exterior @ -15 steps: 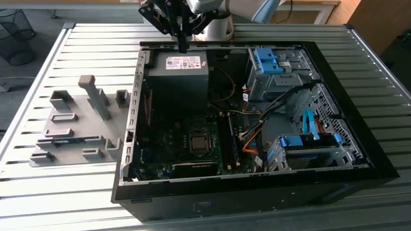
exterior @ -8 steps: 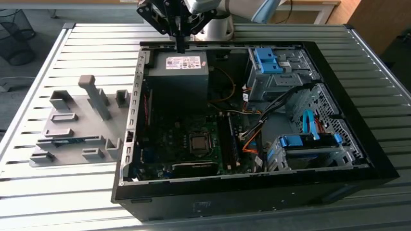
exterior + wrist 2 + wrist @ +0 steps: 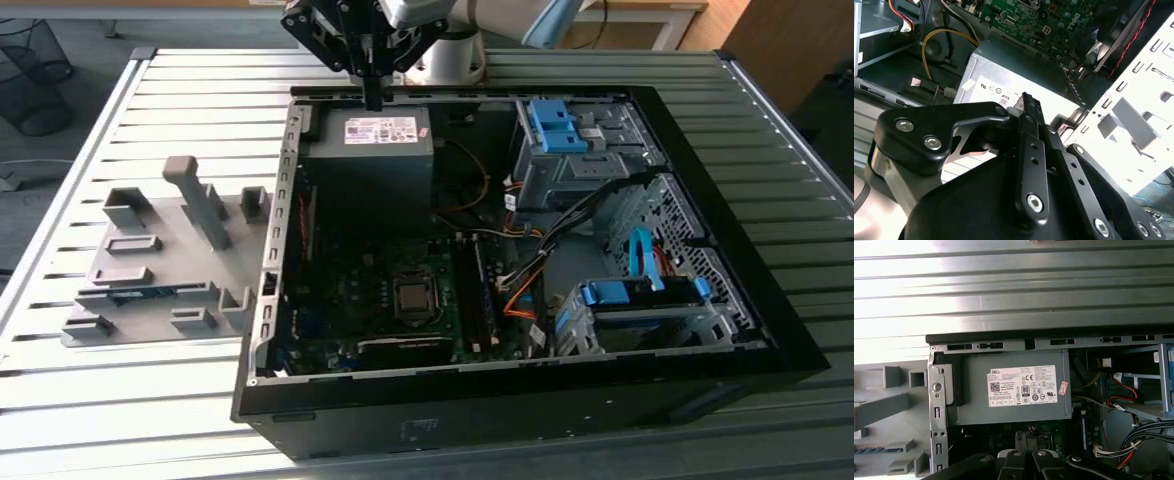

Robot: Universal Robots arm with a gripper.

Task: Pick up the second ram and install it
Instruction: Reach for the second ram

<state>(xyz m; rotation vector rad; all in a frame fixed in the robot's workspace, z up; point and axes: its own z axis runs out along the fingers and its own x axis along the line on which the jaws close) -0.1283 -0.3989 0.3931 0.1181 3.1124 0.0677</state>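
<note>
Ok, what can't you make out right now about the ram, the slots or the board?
Second ram: seemingly the thin blue strip in the grey fixture; too small in the exterior view to confirm.
Memory slots: too dark in the exterior view to tell which are filled.
Motherboard: in the first wrist view, the gripper covers much of it and the picture's edge cuts it off.

Wrist views close over power supply (image 3: 1016, 385)

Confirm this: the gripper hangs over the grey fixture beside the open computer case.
Wrong. The gripper hangs over the power supply inside the open computer case, not over the grey fixture beside it, as the exterior view shows.
</note>
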